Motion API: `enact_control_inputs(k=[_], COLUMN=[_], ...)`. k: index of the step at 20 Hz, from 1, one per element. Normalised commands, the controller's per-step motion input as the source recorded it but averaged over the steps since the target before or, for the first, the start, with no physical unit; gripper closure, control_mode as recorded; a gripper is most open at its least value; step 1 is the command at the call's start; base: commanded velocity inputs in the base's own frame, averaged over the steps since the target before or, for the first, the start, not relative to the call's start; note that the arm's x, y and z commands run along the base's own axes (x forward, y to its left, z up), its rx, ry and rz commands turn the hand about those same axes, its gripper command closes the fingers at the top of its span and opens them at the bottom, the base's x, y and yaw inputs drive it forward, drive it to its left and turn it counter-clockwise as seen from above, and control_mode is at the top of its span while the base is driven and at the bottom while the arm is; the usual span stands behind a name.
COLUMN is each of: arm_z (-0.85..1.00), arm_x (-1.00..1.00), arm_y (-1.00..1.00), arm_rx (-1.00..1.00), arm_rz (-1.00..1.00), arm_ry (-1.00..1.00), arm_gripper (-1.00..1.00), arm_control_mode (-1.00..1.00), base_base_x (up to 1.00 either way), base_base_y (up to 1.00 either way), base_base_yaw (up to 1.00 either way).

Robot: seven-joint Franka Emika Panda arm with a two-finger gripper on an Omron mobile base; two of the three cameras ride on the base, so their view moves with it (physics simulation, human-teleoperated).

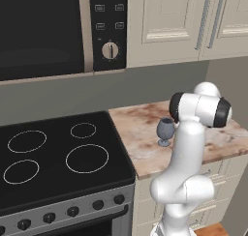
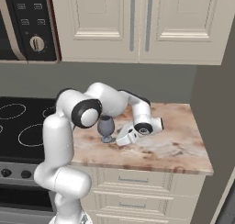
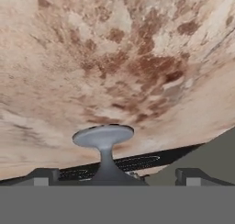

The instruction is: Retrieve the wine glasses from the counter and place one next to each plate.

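Your arm folds low over the counter (image 2: 179,140); your gripper (image 3: 114,176) gapes wide, empty; the wine glass (image 2: 106,128) stands just ahead of its fingertips (image 3: 43,175).

My arm (image 2: 69,140) rises from the base, bends at the elbow and reaches forward, the forearm folding back down so the wrist lies low and nearly level. My pincer (image 3: 112,175) is spread wide, fingertips (image 3: 43,175) well apart, gripping nothing.

I see one glass (image 1: 165,131) upright on the counter (image 2: 179,145), near its stove-side edge; the stovetop (image 1: 53,157) adjoins that edge, cabinets (image 2: 137,21) above.
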Motion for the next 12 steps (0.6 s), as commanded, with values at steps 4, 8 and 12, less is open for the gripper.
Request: enact_control_inputs(k=[4, 8, 12], arm_z=[-0.22, -0.22, -0.17], arm_x=[0.13, 0.11, 0.19], arm_y=[0.08, 0.11, 0.15], arm_rx=[0.00, 0.00, 0.00], arm_rz=[0.00, 0.00, 0.00], arm_ry=[-0.01, -0.05, -0.01], arm_gripper=[-1.00, -1.00, -1.00], arm_control_mode=[-1.00, -1.00, -1.00], base_base_x=[0.00, 0.00, 0.00], base_base_y=[0.00, 0.00, 0.00], base_base_yaw=[0.00, 0.00, 0.00])
